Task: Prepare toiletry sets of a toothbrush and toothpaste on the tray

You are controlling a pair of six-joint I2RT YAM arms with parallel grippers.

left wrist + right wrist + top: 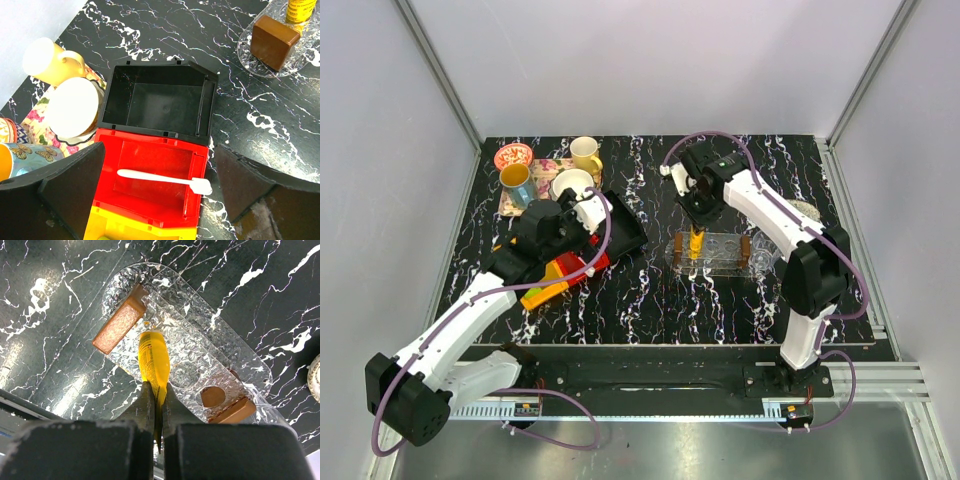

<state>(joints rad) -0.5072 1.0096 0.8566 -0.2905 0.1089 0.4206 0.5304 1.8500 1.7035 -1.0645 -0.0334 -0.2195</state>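
A white toothbrush [165,180] lies in a red bin [145,205], its head resting on the bin's right edge. My left gripper [160,200] is open above it, fingers [65,185] on either side; the top view shows it over the bins [563,232]. My right gripper [156,390] is shut on the flat end of the orange-yellow toothpaste tube [154,357], held upright with its lower end at the clear rack [165,340] on the clear oval tray [240,347]. The tube [696,243] and tray [760,265] also show from above. A sliver of lime green [104,238] shows in the yellow bin.
An empty black bin [160,105] adjoins the red bin, and a yellow bin [545,292] sits on its other side. A floral tray [535,180] with cups stands at the back left. The rack has brown ends [120,320]. A round whitish item [807,210] lies right of the tray.
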